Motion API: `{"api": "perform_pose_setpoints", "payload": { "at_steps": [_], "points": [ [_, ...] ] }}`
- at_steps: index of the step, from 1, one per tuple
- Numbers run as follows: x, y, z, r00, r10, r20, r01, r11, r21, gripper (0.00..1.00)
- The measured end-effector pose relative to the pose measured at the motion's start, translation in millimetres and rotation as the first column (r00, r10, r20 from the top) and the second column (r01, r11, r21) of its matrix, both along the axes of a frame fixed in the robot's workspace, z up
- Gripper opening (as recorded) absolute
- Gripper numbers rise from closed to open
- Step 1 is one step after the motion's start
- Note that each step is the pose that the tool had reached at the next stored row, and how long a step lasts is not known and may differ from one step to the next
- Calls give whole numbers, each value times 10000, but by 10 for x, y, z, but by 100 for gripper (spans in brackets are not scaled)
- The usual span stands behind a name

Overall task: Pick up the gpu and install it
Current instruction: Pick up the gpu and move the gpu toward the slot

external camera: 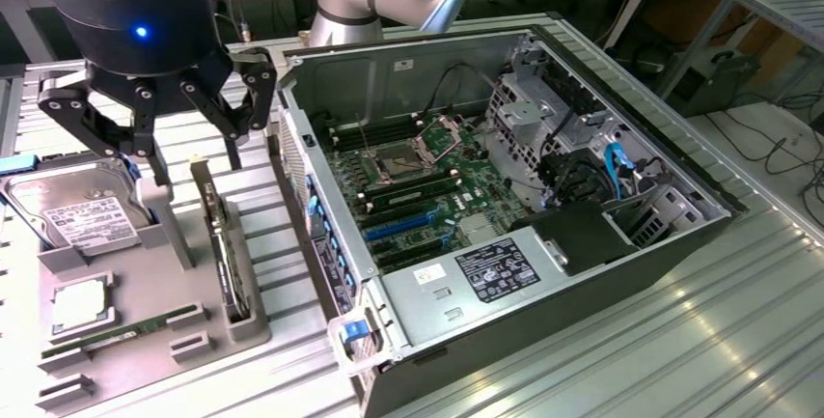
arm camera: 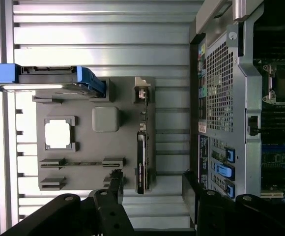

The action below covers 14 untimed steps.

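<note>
One gripper (external camera: 197,172), jaws apart, empty; gpu (external camera: 226,254) upright below, between them — off-centre closing could tip it sideways.

- You get bright, even overhead light in the exterior view; the ribbed table (external camera: 696,341) shows pale streaks of glare toward the exterior view's right.
- Inside the computer case (external camera: 386,70) it is dimmer, with the drive corner in shadow.
- A small blue lamp glows on the gripper (external camera: 197,175).
- In the wrist view the ribbed table washes out near white, and the pale square chip (arm camera: 58,133) glares.
</note>
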<state>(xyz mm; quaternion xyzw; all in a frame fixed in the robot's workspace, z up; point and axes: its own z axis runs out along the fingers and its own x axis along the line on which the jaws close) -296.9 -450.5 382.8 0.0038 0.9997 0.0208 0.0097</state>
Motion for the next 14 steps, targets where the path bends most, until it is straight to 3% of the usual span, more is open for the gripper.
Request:
{"api": "perform_pose_setpoints", "payload": {
  "at_steps": [14],
  "points": [
    [0, 0, -47, 10000, 0, 1, 0, 10000, -4, 60]
  ]
}}
